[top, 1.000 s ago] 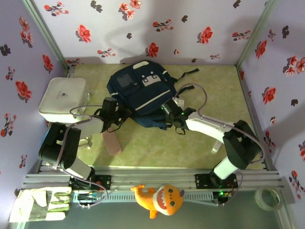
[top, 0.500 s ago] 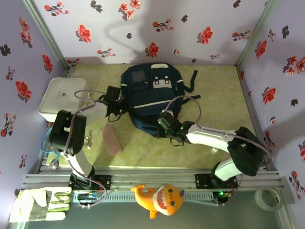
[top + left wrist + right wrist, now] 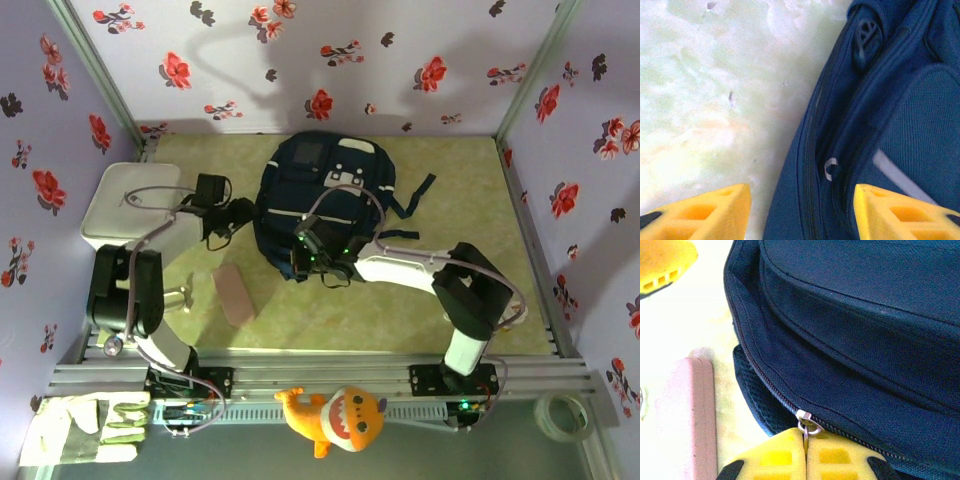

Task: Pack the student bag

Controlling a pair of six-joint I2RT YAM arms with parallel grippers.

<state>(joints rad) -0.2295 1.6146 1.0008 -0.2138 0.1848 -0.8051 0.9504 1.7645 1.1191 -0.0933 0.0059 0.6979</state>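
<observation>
The student bag lies front-up in the middle of the tabletop, toward the far side. The right gripper has its jaws closed on the zipper pull at the bag's near end. The left gripper hangs at the bag's left side, jaws open, holding nothing.

To open the zipper well, I would pull along the line of teeth rather than upward. The left jaws should pin the fabric so the bag does not slide.

The bag's long axis runs near to far, its far end leaning slightly right. The grey-patch end points far, the zipped end near.
</observation>
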